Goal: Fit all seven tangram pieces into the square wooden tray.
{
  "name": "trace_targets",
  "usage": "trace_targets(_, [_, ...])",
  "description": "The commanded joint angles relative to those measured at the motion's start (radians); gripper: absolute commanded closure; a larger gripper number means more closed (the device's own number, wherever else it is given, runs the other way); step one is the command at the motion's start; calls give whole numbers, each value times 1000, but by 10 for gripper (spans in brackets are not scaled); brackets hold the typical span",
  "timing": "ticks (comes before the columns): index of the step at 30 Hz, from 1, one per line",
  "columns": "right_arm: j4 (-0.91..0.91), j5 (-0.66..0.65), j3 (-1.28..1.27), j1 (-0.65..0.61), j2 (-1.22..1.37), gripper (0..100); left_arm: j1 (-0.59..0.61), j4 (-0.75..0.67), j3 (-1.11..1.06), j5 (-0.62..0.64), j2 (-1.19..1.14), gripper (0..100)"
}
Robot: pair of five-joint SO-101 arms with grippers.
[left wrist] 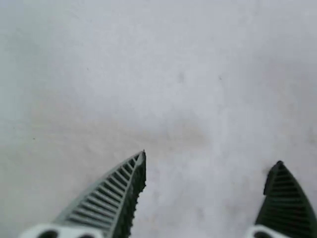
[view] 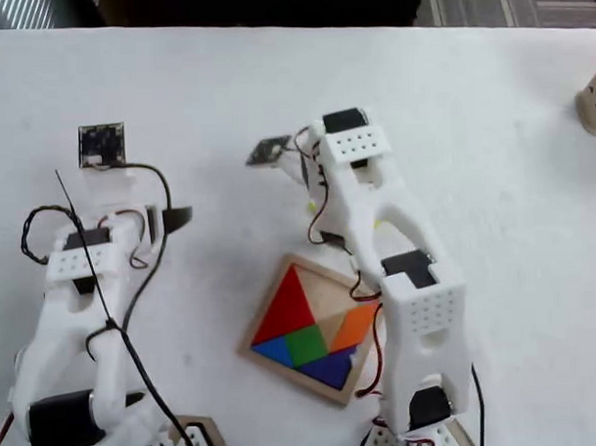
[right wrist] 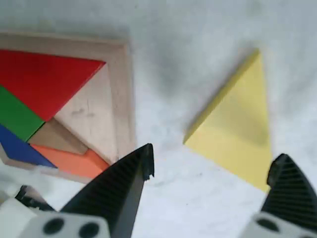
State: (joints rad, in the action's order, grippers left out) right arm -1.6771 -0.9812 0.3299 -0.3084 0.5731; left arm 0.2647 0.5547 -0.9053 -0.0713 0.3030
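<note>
The right jaws stand wide apart, and their black ribbed fingers (right wrist: 119, 193) hold nothing. On the white table (view: 470, 100), just in front of the open gap, the yellow triangle (right wrist: 237, 134) lies flat. It is not gripped, and a strip of bare table separates it from the tray (right wrist: 124, 99).

The left jaws are also wide apart and hold nothing. Their fingers (left wrist: 114, 203) hang over plain white table.

From where I stand, the right arm (view: 418, 307) comes up from the 5 o'clock edge of the table and stretches toward 12 o'clock. It passes over the 3 o'clock side of the square wooden tray (view: 268, 359). The left arm (view: 80, 280) is at about 8 o'clock, well apart from the tray.

The tray lies near the middle of the table, a little toward 6 o'clock, and is turned so that one corner points to 12 o'clock. Inside it:
- The red triangle (view: 286, 307) fills the 10 o'clock side.
- The orange piece (view: 355, 324) is at 3 o'clock.
- The green piece (view: 304, 345) is in the middle.
- The blue piece (view: 273, 351) is at 8 o'clock.
- The dark blue piece (view: 332, 369) is at 5 o'clock.

Between the red triangle and the orange piece, toward 1 o'clock, bare wood of the tray floor shows. I cannot tell if other pieces are hidden under the arm.
</note>
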Motion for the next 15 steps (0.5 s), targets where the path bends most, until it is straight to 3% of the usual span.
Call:
trace_targets(1, [136, -64, -226, 41, -165, 670, 5, -44, 3, -9, 42, 627])
trace_targets(8, [489, 26, -614, 51, -481, 670, 2, -46, 3, -9, 42, 627])
trace_targets(15, [529, -66, -563, 54, -363, 670, 5, -43, 3, -9, 42, 627])
